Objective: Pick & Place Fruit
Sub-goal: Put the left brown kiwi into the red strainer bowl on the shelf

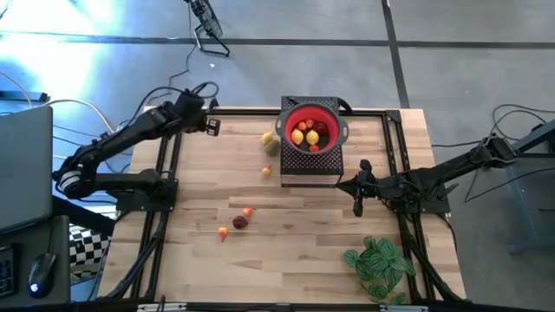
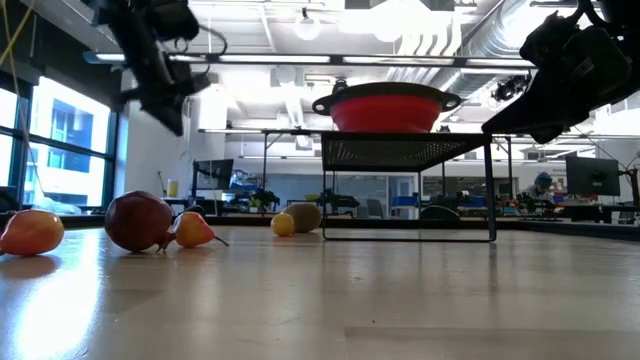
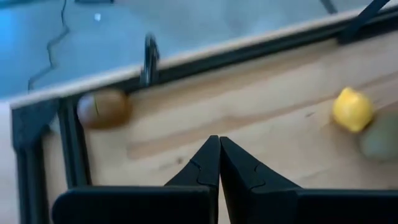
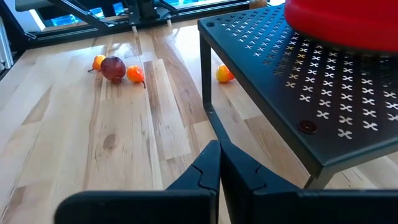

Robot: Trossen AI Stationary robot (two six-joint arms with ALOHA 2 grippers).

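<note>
Pale wooden plank table (image 1: 303,251) with a black frame along its edges: the work surface, carrying all items below. Two dark six-joint arms: the left gripper (image 1: 211,126) hangs over the table's far left part, fingers pressed together on nothing, apparently between grasps; the right gripper (image 1: 359,208) rests low beside the stand's right side, fingers likewise together and empty, seemingly waiting. Black perforated metal stand (image 1: 310,169), on thin legs at the table's far middle: it lifts the bowl clear of the surface, so fruit must be raised to be dropped in. Red round bowl (image 1: 290,121), seated on the stand: the evident receptacle, already holding several yellow, orange and red fruits (image 1: 310,134). Green leafy plant (image 1: 378,264), near the right front corner, away from the work and no part of it. Loose small roundish toy fruits, not yet collected: a yellow one (image 1: 268,138) touching a brownish-green one (image 1: 274,146) just left of the stand; an orange one (image 1: 266,171) nearer the middle; a dark red one (image 1: 239,223) flanked by two small orange ones (image 1: 248,211) (image 1: 223,232) toward the front; a brownish one (image 3: 103,109) lying against the frame near the left gripper, probably its nearest candidate.
</note>
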